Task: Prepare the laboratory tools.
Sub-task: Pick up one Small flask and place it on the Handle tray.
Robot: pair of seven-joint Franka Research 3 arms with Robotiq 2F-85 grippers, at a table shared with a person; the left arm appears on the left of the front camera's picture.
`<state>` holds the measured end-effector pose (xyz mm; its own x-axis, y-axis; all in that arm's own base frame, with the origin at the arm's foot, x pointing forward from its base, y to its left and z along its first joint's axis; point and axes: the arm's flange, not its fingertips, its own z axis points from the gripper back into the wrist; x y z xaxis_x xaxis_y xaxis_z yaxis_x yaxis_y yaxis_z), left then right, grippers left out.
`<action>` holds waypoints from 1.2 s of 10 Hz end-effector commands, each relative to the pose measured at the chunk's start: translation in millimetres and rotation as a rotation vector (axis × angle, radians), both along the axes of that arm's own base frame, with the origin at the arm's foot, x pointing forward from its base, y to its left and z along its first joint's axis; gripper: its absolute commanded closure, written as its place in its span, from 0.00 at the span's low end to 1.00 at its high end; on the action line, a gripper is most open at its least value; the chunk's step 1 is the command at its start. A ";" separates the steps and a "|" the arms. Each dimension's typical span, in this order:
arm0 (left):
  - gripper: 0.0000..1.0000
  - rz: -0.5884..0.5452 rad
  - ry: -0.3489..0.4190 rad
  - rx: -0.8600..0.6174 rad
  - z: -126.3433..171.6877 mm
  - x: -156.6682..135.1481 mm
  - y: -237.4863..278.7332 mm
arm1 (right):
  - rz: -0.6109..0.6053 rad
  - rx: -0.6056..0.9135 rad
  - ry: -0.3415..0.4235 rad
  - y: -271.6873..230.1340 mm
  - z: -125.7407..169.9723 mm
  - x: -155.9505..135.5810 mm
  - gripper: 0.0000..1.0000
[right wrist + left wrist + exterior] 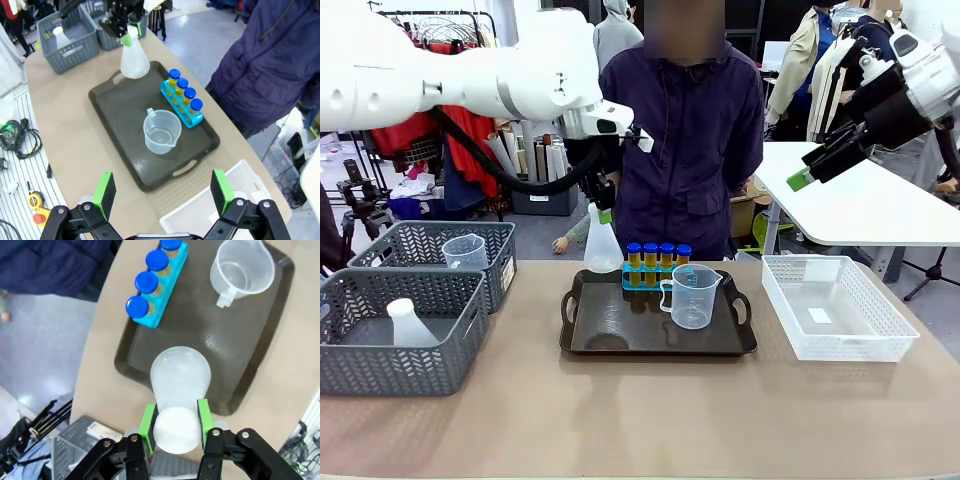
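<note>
Four blue-capped tubes stand in their blue rack at the far edge of the dark tray, and just in front of them we see the clear handled beaker upright on the tray. Over the tray's far-left corner hangs the white conical flask, our left gripper with its jaws clamped on the neck, green pads on either side. Our right gripper hovers high above the table, jaws wide apart and holding nothing. Left of the tray, two grey baskets carry another flask and another beaker; the white lattice basket sits right.
</note>
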<state>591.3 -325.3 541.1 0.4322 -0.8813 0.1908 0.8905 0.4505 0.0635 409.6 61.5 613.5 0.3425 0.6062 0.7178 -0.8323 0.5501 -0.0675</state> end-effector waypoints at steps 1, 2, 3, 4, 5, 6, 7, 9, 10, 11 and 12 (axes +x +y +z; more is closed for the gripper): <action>1.00 -0.017 -0.006 -0.009 -11.1 -3.4 -1.1 | 0.015 0.024 -0.009 -0.1 -0.3 1.9 0.00; 1.00 -0.024 -0.028 -0.039 -15.1 -3.3 -4.0 | 0.015 0.024 -0.009 -0.1 -0.3 1.9 0.00; 1.00 -0.003 0.002 -0.002 -10.2 1.1 -3.5 | 0.015 0.024 -0.009 -0.1 -0.3 1.9 0.00; 1.00 -0.003 0.002 -0.002 -10.2 1.1 -3.5 | 0.015 0.024 -0.009 -0.1 -0.3 1.9 0.00; 1.00 -0.003 0.002 -0.002 -10.2 1.1 -3.5 | 0.015 0.024 -0.009 -0.1 -0.3 1.9 0.00; 1.00 -0.009 -0.001 -0.011 -15.7 2.4 -8.7 | 0.015 0.024 -0.009 -0.1 -0.3 1.9 0.00; 1.00 -0.051 0.049 0.002 -30.4 1.0 -17.0 | 0.015 0.024 -0.009 -0.1 -0.3 1.9 0.00; 1.00 -0.084 0.053 0.008 -49.9 1.6 -29.0 | 0.015 0.024 -0.009 -0.1 -0.3 1.9 0.00; 1.00 -0.084 0.037 0.024 -53.9 -1.3 -34.4 | 0.015 0.024 -0.009 -0.1 -0.3 1.9 0.00; 1.00 -0.085 0.044 0.027 -57.7 -3.0 -35.7 | 0.015 0.024 -0.009 -0.1 -0.3 1.9 0.00; 1.00 -0.090 0.049 0.037 -63.8 -3.8 -35.4 | 0.015 0.024 -0.009 -0.1 -0.3 1.9 0.00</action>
<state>589.1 -366.5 475.4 0.3738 -0.9161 0.1448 0.9254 0.3789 0.0081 409.6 61.5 613.5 0.3425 0.6062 0.7178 -0.8324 0.5501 -0.0675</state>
